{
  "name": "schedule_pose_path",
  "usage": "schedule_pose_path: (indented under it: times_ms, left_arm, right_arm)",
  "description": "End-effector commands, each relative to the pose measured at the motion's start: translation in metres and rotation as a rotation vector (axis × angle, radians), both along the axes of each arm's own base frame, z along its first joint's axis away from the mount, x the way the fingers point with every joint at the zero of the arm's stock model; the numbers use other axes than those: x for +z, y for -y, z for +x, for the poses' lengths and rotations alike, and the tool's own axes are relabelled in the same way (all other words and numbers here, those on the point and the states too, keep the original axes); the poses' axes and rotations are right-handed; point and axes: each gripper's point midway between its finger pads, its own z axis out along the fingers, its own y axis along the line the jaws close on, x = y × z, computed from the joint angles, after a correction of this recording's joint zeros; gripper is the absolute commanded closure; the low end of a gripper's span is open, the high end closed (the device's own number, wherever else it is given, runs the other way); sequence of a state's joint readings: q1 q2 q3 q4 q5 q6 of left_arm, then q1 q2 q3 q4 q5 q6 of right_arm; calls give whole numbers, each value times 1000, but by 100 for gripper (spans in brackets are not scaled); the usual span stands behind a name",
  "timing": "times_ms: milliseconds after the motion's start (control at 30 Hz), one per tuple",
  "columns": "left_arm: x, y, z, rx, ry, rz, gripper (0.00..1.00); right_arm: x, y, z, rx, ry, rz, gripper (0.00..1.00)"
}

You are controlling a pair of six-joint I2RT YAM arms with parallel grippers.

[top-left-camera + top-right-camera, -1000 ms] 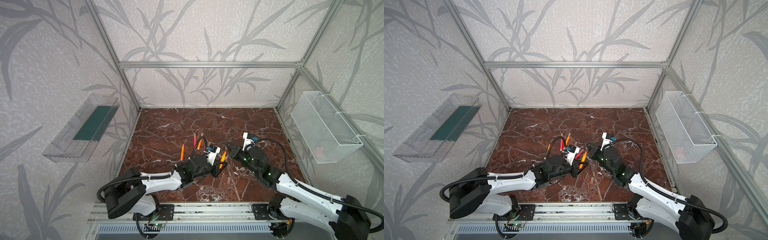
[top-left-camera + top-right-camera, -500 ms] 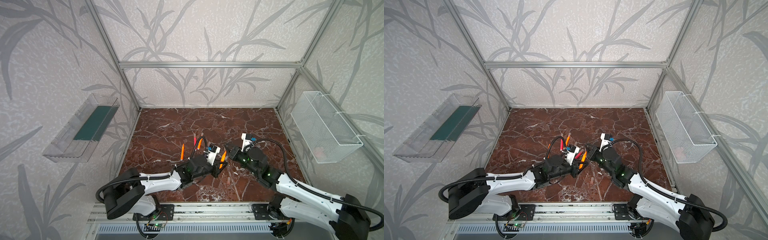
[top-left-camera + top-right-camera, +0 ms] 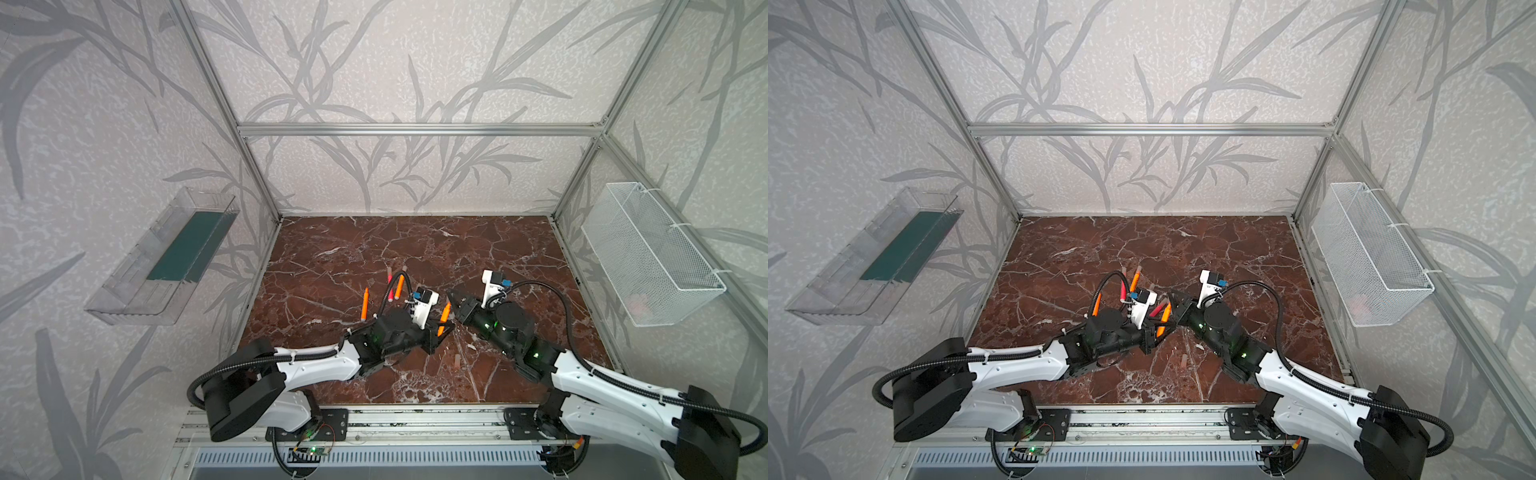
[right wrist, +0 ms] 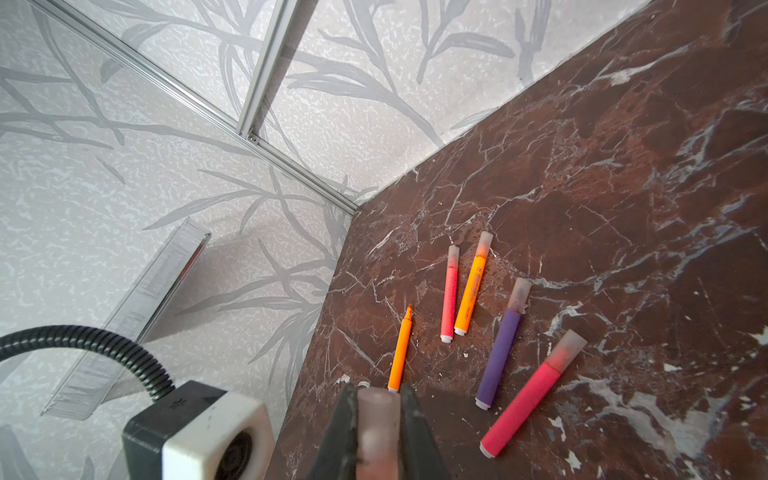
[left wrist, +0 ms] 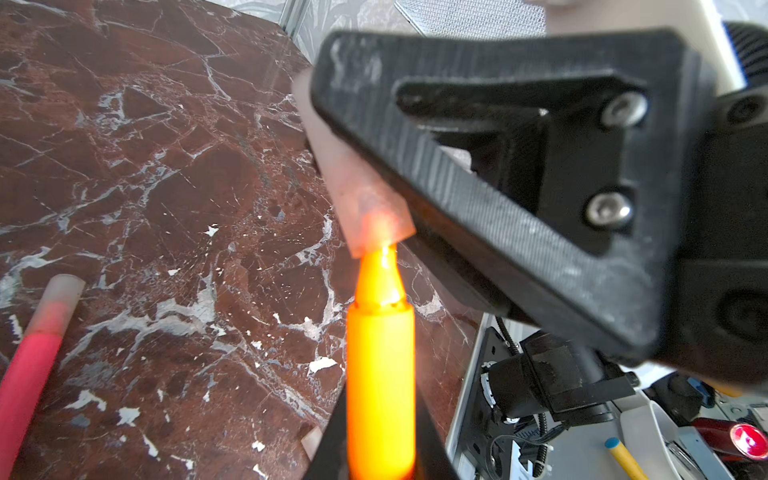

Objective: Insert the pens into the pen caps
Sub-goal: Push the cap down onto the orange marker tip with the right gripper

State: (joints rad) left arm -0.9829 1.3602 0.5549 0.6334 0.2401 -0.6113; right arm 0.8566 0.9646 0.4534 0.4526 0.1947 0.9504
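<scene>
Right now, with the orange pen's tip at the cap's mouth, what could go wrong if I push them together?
1. In the left wrist view the cap looks tilted against the orange pen; pushing may jam or bend the tip.
2. The right claw pinches the cap by its sides only, so it might slide back.
3. The left claw sits close to the right one; they could bump.

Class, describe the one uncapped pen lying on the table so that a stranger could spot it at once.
Look at the brown marble table, left of its centre, where loose pens lie. The uncapped orange pen is the one nearest the table's left edge in both top views. Unlike its capped neighbours, it shows a bare pointed tip.
</scene>
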Motion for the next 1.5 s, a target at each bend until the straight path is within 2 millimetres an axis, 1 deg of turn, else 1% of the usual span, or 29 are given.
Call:
schedule_pose_path:
  times_ms: [0,33,133,267,367,400,467,667,767,967,1033,1100,1233,1333,1467]
  left_arm:
    - [64,2,1,-28,91,-198,100]
    - [67,2,0,-31,94,-205,100]
    - [74,1,-1,-41,111,-219,100]
    - [77,-2,-3,-38,130,-233,100]
    - [79,-3,-4,-39,133,-245,100]
    - [80,-3,-4,-39,135,-248,100]
    - [80,-2,-4,-43,137,-249,100]
    - [80,-2,-3,-39,139,-254,100]
    - [77,-3,-2,-34,137,-245,100]
    - [75,-2,-2,-32,130,-248,100]
    - [75,-2,-2,-33,131,-243,100]
    - [74,-2,-2,-32,135,-239,100]
    - [73,-3,-3,-34,129,-239,100]
    - [73,-3,-3,-37,130,-236,100]
    - [69,-1,-2,-36,130,-225,100]
  right_arm:
    - [-19,-10,-16,76,-28,-37,100]
    - [-19,-11,-17,82,-23,-38,100]
    - [-19,-11,-20,89,-18,-42,95]
    - [-19,-6,-23,81,-16,-35,90]
    - [-18,-3,-25,78,-10,-25,88]
    - [-17,-2,-25,78,-6,-20,85]
    - [-15,-1,-26,78,-2,-17,81]
    - [-14,3,-28,70,2,-13,79]
    - [-12,5,-28,63,8,-18,76]
    - [-8,10,-30,57,24,-12,66]
    - [-6,12,-30,51,30,-20,60]
    - [-5,17,-30,37,38,-28,56]
    - [-8,33,-27,-38,45,-20,54]
    - [-7,45,-29,-71,51,-39,52]
    - [0,50,-35,-60,82,-31,52]
